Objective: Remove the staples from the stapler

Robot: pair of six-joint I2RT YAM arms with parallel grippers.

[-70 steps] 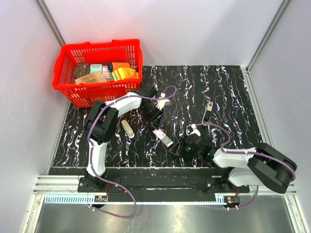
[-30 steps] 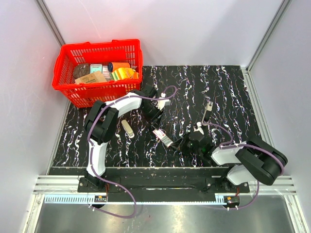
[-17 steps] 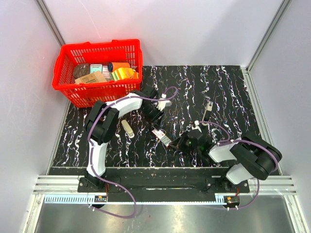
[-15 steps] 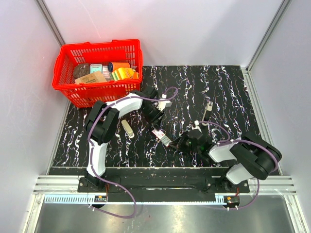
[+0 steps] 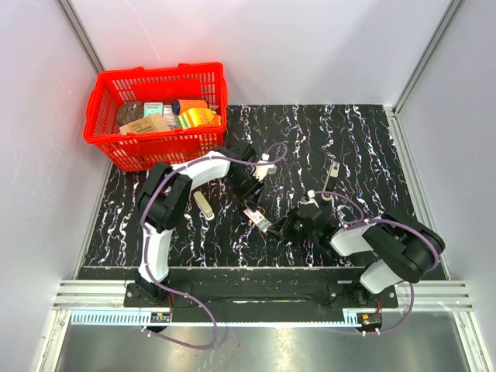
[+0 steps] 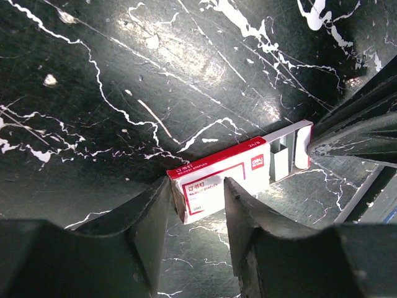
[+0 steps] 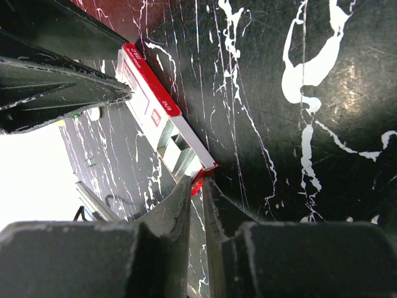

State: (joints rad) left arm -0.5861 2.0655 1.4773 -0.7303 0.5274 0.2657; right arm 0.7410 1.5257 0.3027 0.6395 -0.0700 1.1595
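Right now both arms meet over a red-and-white packet [image 5: 261, 220] lying near the middle of the black marbled desk [image 5: 364, 139]. The left arm rises from its base, folds at the elbow, and sweeps its white forearm to the right. Its wrist then bends down so that the left gripper [image 5: 252, 203] comes onto the packet from the far side. In the left wrist view its fingers [image 6: 146, 217] straddle one short end of the packet [image 6: 217, 180] and appear to clamp its sides.

The right arm is folded tight at its elbow. Its forearm runs low and leftward across the desk, bringing the right gripper [image 5: 277, 227] to the packet's opposite end. There the inner tray [image 7: 186, 155] is slid partly out of the sleeve, and the right fingers [image 7: 167, 217], almost together, pinch the tray's red end.

The stapler [image 5: 332, 173] lies on the desk right of centre, beyond the right wrist and apart from both grippers. A small pale object lies on the desk left of the packet, inside the bend of the left arm. A red basket [image 5: 159, 72] of goods stands at the far left corner.
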